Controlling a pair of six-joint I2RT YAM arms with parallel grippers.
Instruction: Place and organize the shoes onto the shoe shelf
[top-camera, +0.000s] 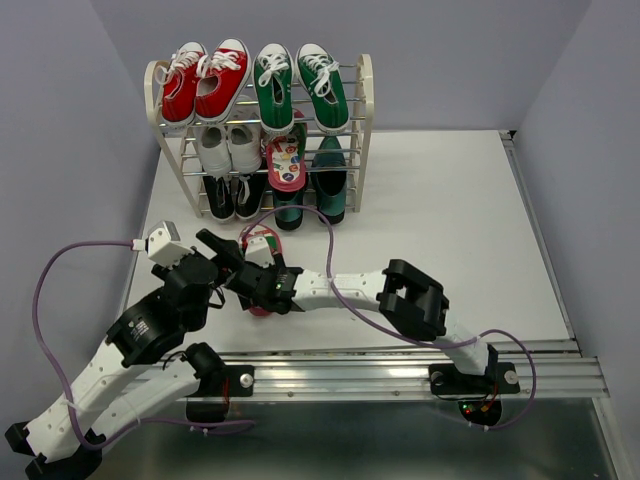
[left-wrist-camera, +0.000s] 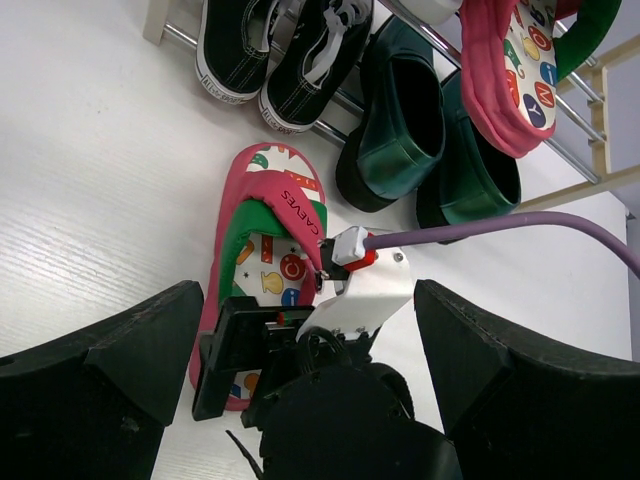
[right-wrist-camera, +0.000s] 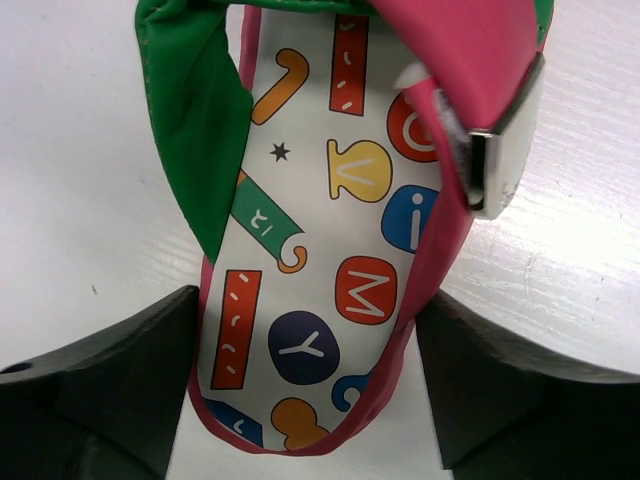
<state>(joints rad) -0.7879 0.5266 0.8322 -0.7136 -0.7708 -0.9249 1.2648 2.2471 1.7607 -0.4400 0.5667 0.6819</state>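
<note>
While the right claw (right-wrist-camera: 310, 365) is standing wide, a flip-flop (right-wrist-camera: 320, 250) is lying print-up on the worktop (top-camera: 450, 220) with its heel between the claw's two fingers; contact is not discernible. It is sitting just before the shelf (top-camera: 364, 100), toward the worktop's left edge. The left claw (left-wrist-camera: 310, 350) is hovering wide over both.

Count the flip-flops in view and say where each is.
2. The first flip-flop lies on the table before the shoe shelf, between the right gripper's fingers. The second flip-flop sits on the shelf's middle tier. Others may be hidden.
</note>
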